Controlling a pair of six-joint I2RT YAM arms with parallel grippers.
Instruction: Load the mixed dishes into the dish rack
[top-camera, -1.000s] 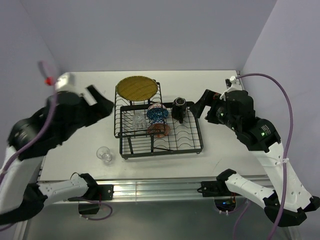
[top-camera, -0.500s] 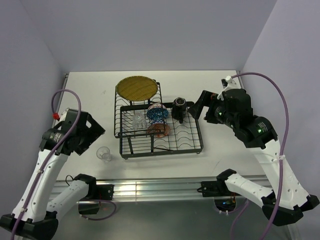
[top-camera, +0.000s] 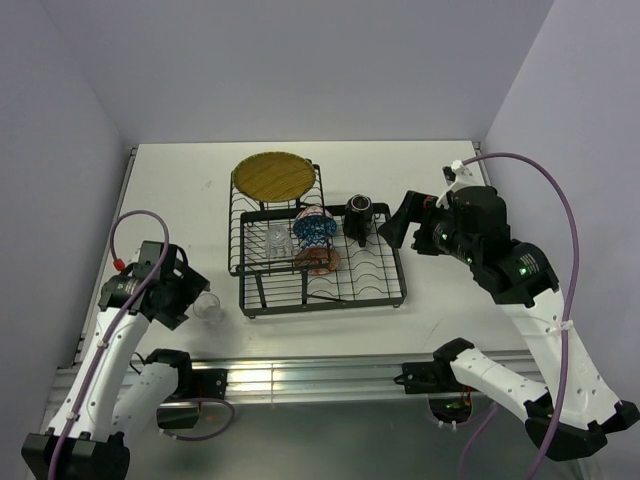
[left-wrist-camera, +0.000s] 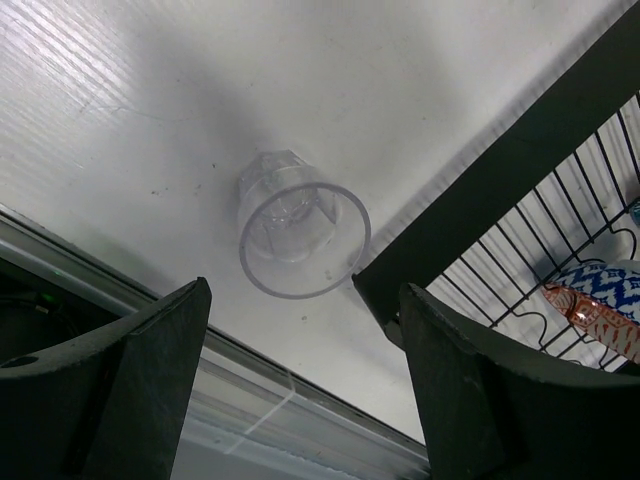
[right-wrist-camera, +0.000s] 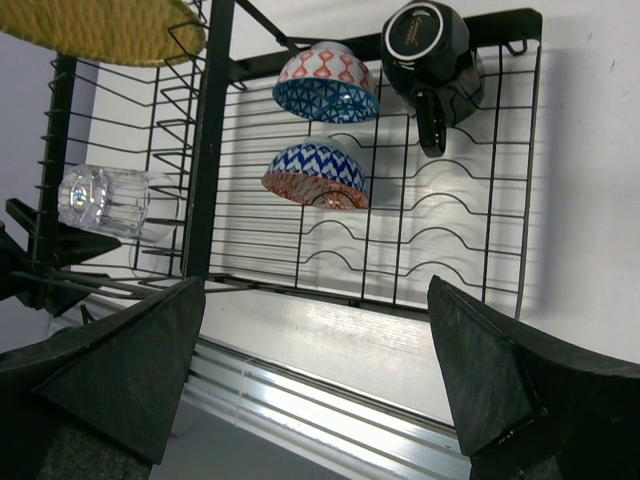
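The black wire dish rack (top-camera: 380, 290) stands mid-table. A yellow plate (top-camera: 272, 175) rests on its raised back section. Inside are a blue-lined bowl (top-camera: 313, 228), an orange-red bowl (top-camera: 318, 260), a black mug (top-camera: 359, 215) and a clear glass cup (top-camera: 277, 238) standing upside down. Another clear glass cup (top-camera: 209, 308) stands upright on the table by the rack's front left corner. My left gripper (top-camera: 192, 300) is low just left of this cup (left-wrist-camera: 300, 235), open, the cup ahead of its fingertips and untouched. Right of the rack, my right gripper (top-camera: 392, 228) hangs open and empty.
The rack's front left corner bar (left-wrist-camera: 520, 180) is close to the right side of the standing cup. The table's metal front rail (top-camera: 320, 375) runs on the front side of my left gripper (left-wrist-camera: 305, 380). White walls close in the table at left and right.
My left arm has swung down from high on the left to table level beside the standing glass cup. The right arm has hardly moved.
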